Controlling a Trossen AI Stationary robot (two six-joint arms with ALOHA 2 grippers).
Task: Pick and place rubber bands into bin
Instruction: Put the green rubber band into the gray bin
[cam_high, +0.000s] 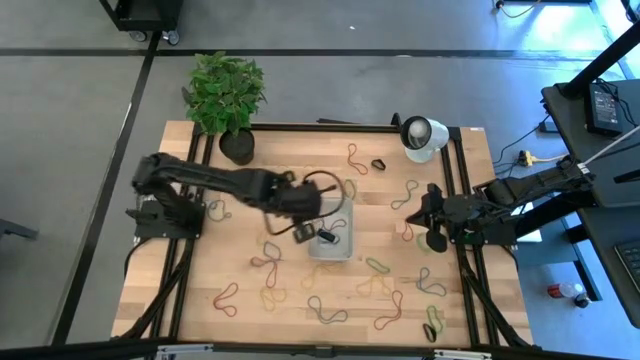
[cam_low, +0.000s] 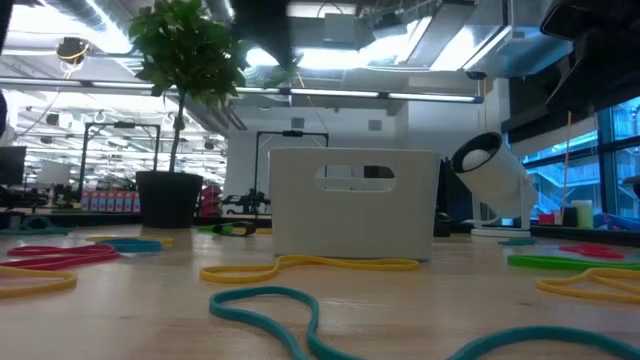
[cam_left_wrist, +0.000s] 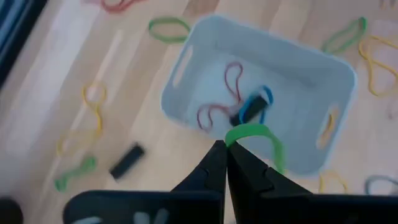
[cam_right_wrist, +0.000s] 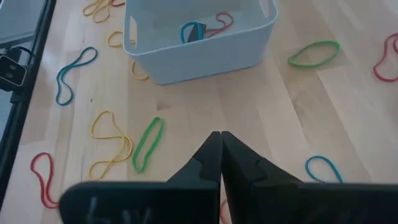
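wooden table (cam_high: 200, 290) in front of you carries scattered bands and the bin (cam_high: 345, 215) near its middle. your left gripper (cam_left_wrist: 225, 149) hangs over the bin, fingers pinched on a green band (cam_left_wrist: 256, 134). your right gripper (cam_right_wrist: 221, 140) waits closed at the table's right side.

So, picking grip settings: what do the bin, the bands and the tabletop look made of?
Bin: likely matte plastic, moulded rounded corners and handle slots. Green band in the left gripper: probably rubber, a thin floppy loop. Tabletop: light wood, visible grain, dull finish.
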